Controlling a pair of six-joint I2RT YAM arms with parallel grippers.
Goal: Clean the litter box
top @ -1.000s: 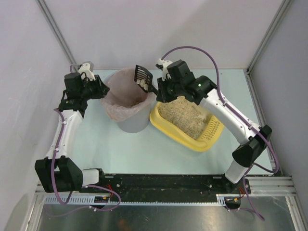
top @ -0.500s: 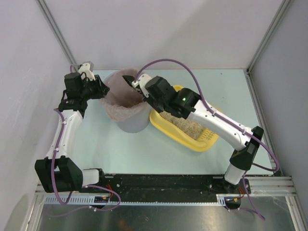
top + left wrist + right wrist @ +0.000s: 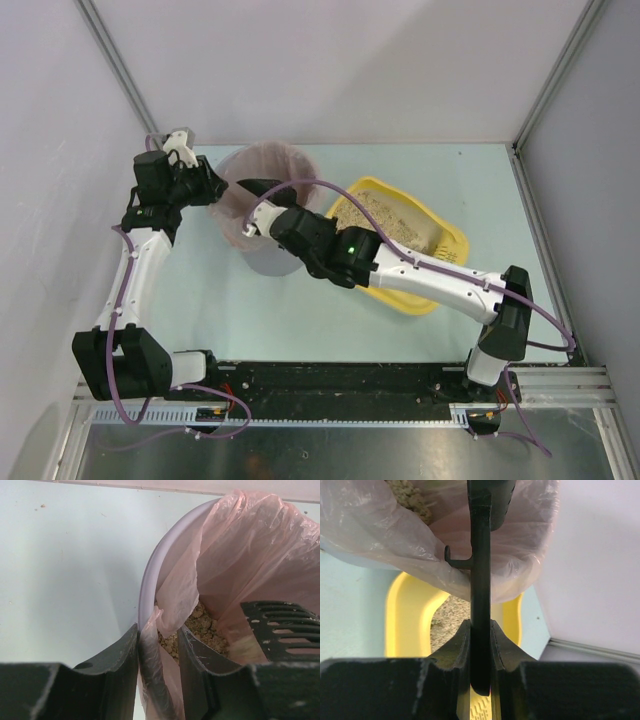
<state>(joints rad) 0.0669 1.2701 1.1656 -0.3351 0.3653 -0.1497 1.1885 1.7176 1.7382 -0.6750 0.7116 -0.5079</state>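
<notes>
Presumably to steady it, left gripper (image 3: 157, 647) pinches the tall grey round bin (image 3: 270, 258) by rim and pink bag liner (image 3: 250, 545), while right gripper (image 3: 480, 630) clamps the small black slotted scoop (image 3: 282, 630) over the bag for dumping; shallow yellow plastic litter box (image 3: 452, 240) sits just beside the bin.

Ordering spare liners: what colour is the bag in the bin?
Translucent pink. The bag shows best in the left wrist view.

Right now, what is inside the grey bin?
The bin holds a pink liner, beige litter clumps at its bottom and the black slotted scoop above them. Liner folds and the scoop hide the rest of the bottom.
</notes>
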